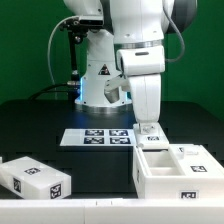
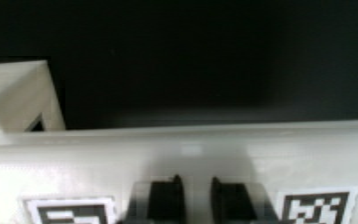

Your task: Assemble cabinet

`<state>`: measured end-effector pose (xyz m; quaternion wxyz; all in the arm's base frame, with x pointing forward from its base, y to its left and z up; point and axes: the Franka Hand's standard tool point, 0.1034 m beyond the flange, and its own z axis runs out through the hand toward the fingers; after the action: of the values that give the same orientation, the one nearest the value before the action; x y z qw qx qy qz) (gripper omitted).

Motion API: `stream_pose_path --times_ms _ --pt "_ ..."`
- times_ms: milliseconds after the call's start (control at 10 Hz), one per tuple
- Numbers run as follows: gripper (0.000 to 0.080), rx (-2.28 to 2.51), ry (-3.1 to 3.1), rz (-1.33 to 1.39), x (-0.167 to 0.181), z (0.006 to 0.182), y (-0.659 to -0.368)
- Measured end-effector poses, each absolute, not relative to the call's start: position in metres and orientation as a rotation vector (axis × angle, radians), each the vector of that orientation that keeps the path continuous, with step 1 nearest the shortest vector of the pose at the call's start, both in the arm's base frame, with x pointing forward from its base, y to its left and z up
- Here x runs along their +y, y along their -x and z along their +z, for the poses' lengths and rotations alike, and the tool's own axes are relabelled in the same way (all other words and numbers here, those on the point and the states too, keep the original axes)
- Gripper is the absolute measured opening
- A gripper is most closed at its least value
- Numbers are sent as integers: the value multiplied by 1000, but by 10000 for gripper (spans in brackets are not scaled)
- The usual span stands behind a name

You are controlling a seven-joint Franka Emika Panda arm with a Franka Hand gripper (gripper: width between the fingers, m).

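The cabinet body [image 1: 165, 172], an open white compartmented box with tags, stands at the front on the exterior view's right. A second white tagged box piece [image 1: 36, 178] lies at the front left, and a third piece [image 1: 196, 154] is behind the body on the right. My gripper [image 1: 148, 128] points down just over the body's far left rim. In the wrist view my dark fingers [image 2: 160, 201] stand close together on a white tagged panel [image 2: 194, 155], with only a thin slit between them. I see the panel held between them.
The marker board [image 1: 100, 137] lies flat on the black table behind the cabinet body, next to my gripper. The arm's base [image 1: 102, 85] stands at the back. In the wrist view another white wall [image 2: 19, 95] rises to one side.
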<state>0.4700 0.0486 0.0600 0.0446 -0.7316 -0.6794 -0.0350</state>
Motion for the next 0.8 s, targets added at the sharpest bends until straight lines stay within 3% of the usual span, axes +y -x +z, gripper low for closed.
stream_pose_path --times_ms 800 --pt "64 -2097 2204 -126 39 55 -492"
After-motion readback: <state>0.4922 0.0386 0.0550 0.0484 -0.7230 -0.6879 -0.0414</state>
